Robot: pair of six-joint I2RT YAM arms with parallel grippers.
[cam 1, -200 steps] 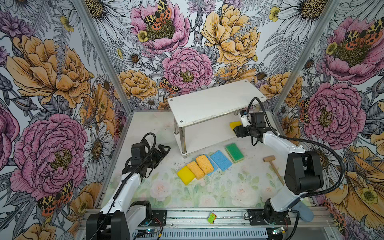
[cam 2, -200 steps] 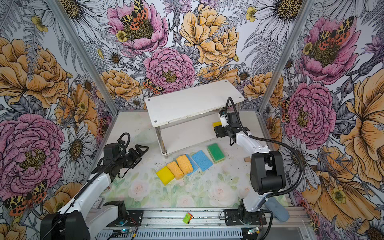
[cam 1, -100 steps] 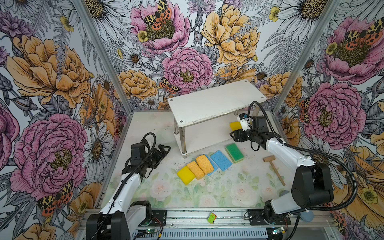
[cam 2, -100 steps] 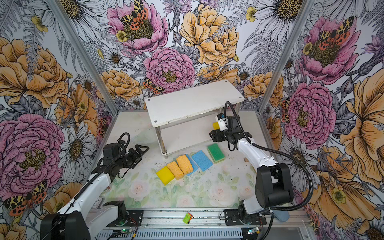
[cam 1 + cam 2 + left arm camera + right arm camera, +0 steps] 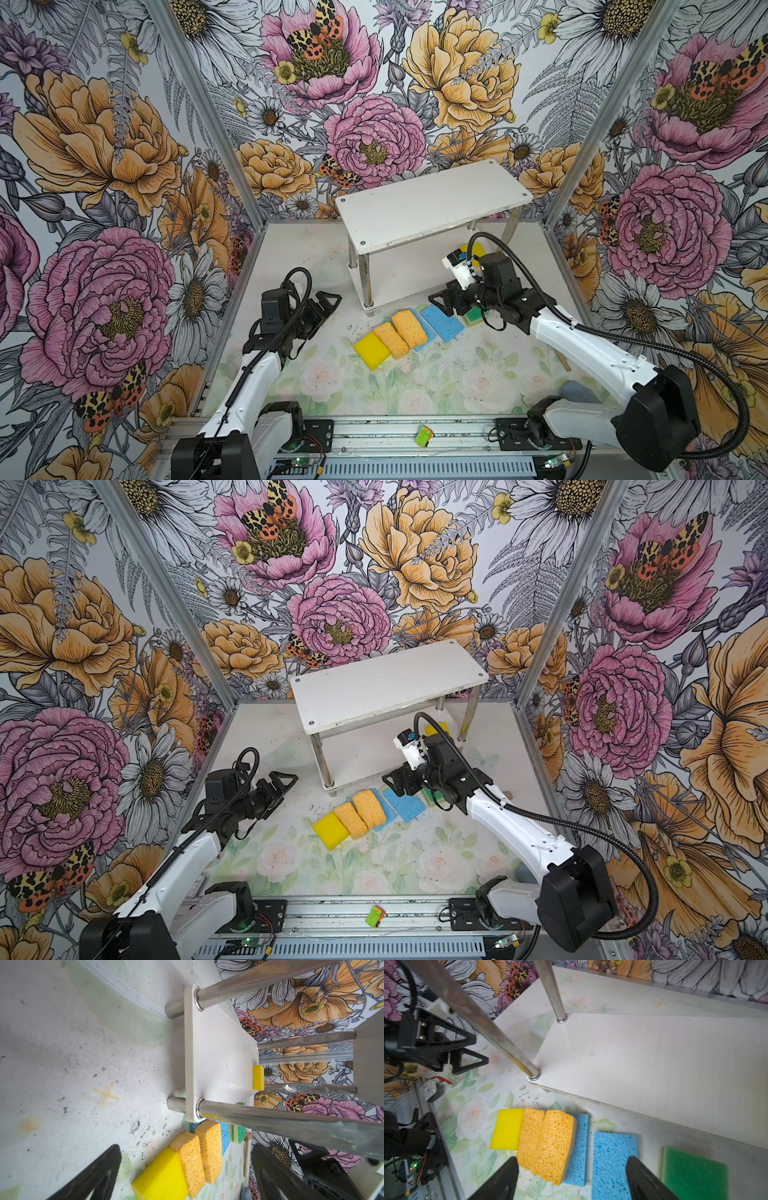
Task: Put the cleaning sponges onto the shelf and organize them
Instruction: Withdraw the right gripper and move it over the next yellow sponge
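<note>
The shelf [image 5: 432, 203] [image 5: 386, 688] stands at the back. One bright yellow sponge [image 5: 478, 249] [image 5: 258, 1077] lies at the right end of its lower board. In front, on the table, runs a row: a yellow sponge [image 5: 371, 350], two orange ones [image 5: 390, 340] [image 5: 409, 328], two thin blue ones [image 5: 442, 323] [image 5: 580, 1147] and a green-topped one [image 5: 693, 1169]. My right gripper [image 5: 440, 301] [image 5: 572, 1160] hovers open and empty over the blue sponges and partly hides the green one in both top views. Left of the shelf, my left gripper [image 5: 328, 301] [image 5: 187, 1147] is open and empty.
A small wooden mallet [image 5: 246, 1151] lies right of the row, mostly behind my right arm in both top views. A small green and orange object [image 5: 424, 436] sits on the front rail. The shelf's chrome legs [image 5: 500, 1039] rise close beside the row.
My right gripper has drawn back from the yellow sponge on the lower board and swung forward and left over the row on the table. The left arm has not moved.
</note>
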